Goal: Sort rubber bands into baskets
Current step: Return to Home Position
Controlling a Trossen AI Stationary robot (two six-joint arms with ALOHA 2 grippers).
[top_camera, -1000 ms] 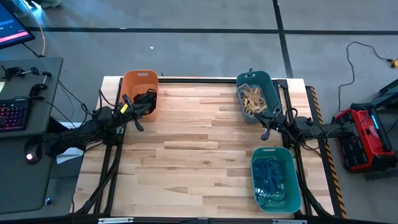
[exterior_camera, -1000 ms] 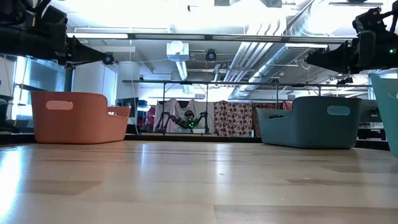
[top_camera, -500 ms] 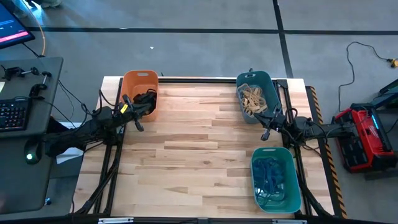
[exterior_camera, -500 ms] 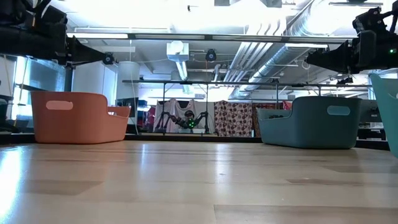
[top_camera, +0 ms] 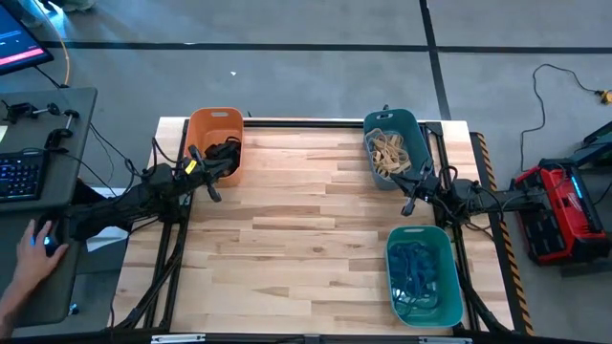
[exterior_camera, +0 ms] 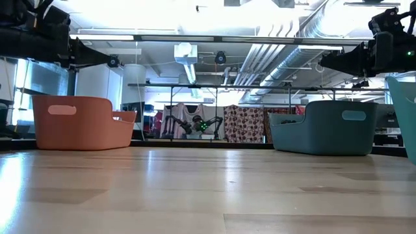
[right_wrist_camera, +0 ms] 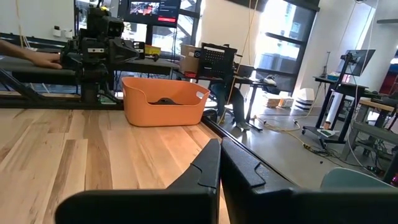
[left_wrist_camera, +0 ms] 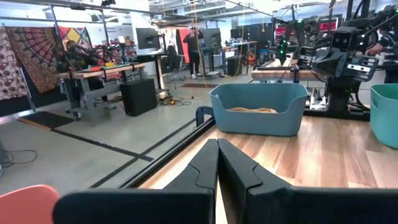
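Park left gripper (top_camera: 212, 191), right gripper (top_camera: 408, 204) clenched empty, raised clear of orange basket (top_camera: 215, 112), dark teal basket (top_camera: 392, 113) alongside.

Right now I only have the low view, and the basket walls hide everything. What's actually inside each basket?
Observer: From above, the orange basket holds black rubber bands, the dark teal basket holds tan rubber bands, and the green basket holds blue rubber bands.
Operator: Are the grippers holding anything?
Observer: No. The left gripper is shut and empty beside the orange basket. The right gripper is shut and empty between the dark teal basket and the green basket.
Operator: Anyone nearby?
Observer: Yes, a person's hand rests on the desk left of the table.
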